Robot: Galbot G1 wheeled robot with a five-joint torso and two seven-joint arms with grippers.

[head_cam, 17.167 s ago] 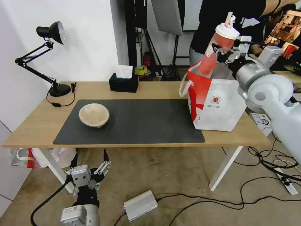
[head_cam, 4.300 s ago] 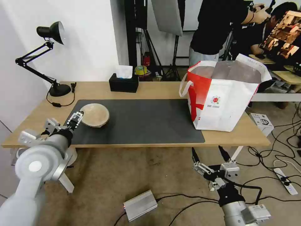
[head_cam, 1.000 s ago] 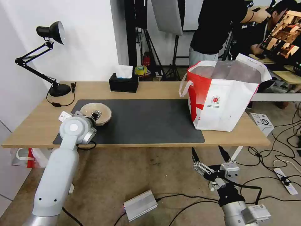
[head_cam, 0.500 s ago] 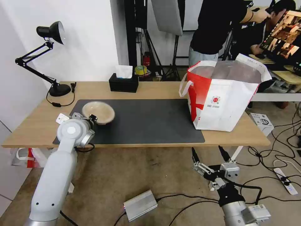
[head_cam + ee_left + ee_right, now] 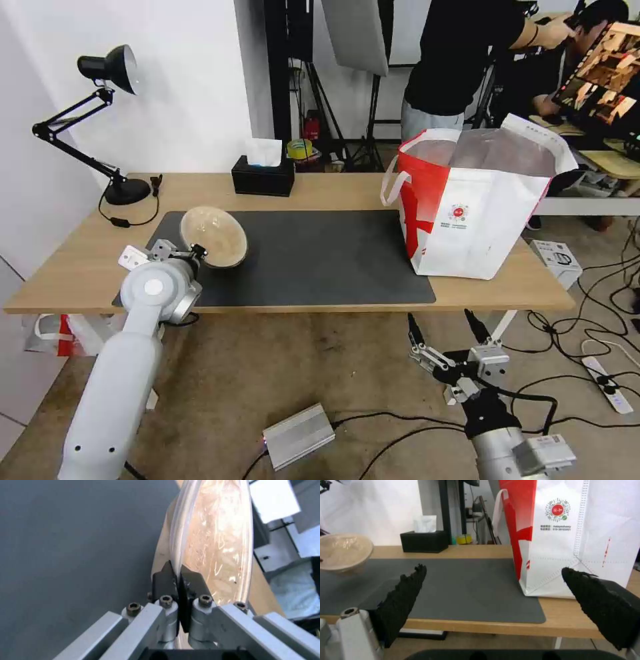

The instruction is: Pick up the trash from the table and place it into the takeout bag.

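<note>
Left gripper [image 5: 179,580] pinches the near rim of the shallow tan bowl [image 5: 215,236], tilted above the left end of the dark mat [image 5: 313,260] on the tabletop [image 5: 333,190]. Bowl looks light, thin-walled, slick-lined; the rim pinch seems apt, though it may swing. Takeout bag [image 5: 467,213] stands well apart, contents hidden. Right gripper [image 5: 493,600] hangs spread in front of the table edge.

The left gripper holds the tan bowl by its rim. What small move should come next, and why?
Probably lift the bowl a little higher: the left gripper pinches only its rim, the bowl is tilted just above the mat, and the bag stands far across the table.
</note>
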